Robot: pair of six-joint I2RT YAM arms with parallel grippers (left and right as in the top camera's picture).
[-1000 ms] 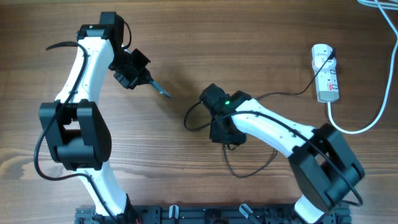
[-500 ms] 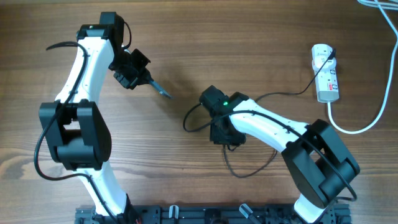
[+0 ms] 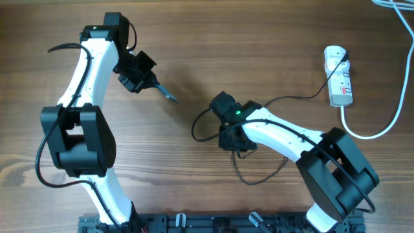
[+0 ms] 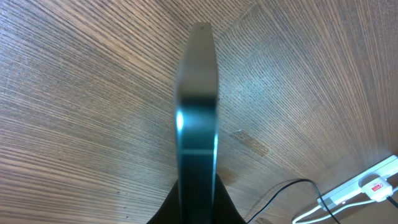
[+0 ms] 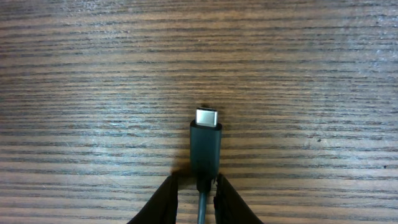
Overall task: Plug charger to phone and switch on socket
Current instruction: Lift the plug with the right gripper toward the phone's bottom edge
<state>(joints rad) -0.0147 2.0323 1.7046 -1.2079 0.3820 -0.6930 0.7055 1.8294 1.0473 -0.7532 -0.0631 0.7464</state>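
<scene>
My left gripper (image 3: 147, 77) is shut on the phone (image 4: 198, 118), which it holds edge-on above the table, with a teal glint along the edge. From overhead the phone (image 3: 166, 94) is a thin dark sliver. The charger's connector (image 5: 206, 140) lies flat on the wood with its metal tip pointing away. My right gripper (image 5: 198, 185) straddles the thin black cable (image 5: 202, 208) just behind the connector. Its jaws are narrow, with a small gap on each side. The cable (image 3: 197, 122) loops across the table to the white socket (image 3: 339, 76) at the far right.
A thick white cord (image 3: 388, 123) curves from the socket towards the right edge and the back corner. Slack black cable (image 3: 259, 173) loops under my right arm. The socket (image 4: 368, 185) also shows at the lower right of the left wrist view.
My right gripper's jaws have narrowed around the cable, and the right arm shifted slightly. The left arm and the phone have not moved.
</scene>
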